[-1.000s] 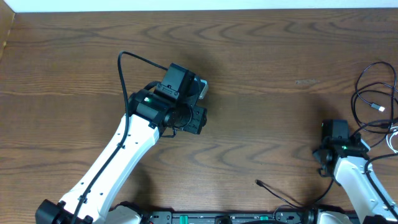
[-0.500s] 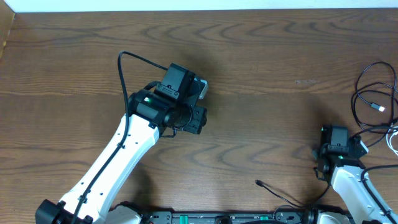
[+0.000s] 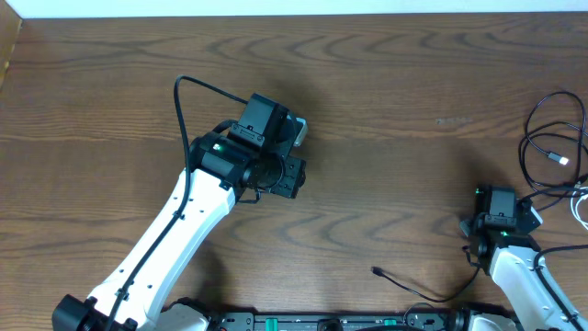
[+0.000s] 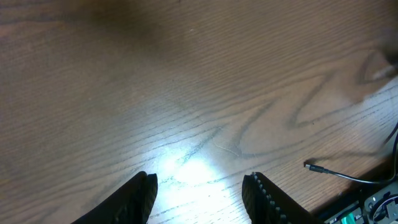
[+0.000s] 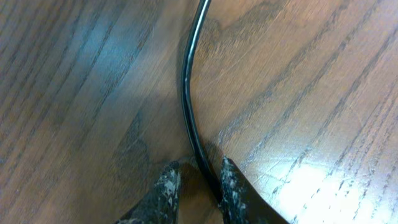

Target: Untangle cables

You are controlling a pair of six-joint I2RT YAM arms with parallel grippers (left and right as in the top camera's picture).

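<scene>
A tangle of thin black cables (image 3: 531, 147) with a light plug end (image 3: 558, 159) lies at the table's far right edge, with a white cable (image 3: 582, 210) beside it. Another black cable (image 3: 432, 296) runs along the front edge to a loose plug end (image 3: 375, 270), also seen in the left wrist view as a black cable end (image 4: 309, 165). My right gripper (image 3: 496, 219) points down beside the tangle. In its wrist view a black cable (image 5: 185, 87) passes between the narrowed jaws of the right gripper (image 5: 199, 165), against the right finger (image 5: 229, 180), with a gap on the left. My left gripper (image 4: 200, 182) hangs open over bare wood.
The left arm (image 3: 184, 221) stretches from the front left to mid-table, with its own thick black cable (image 3: 179, 101) looping above it. The table's far edge (image 3: 294, 16) meets a white surface. Electronics sit along the front edge (image 3: 303, 322).
The right gripper's jaws have narrowed around the black cable, and the gripper has shifted slightly. The loose plug end near the front edge has slid a little left. The left arm has not moved.
</scene>
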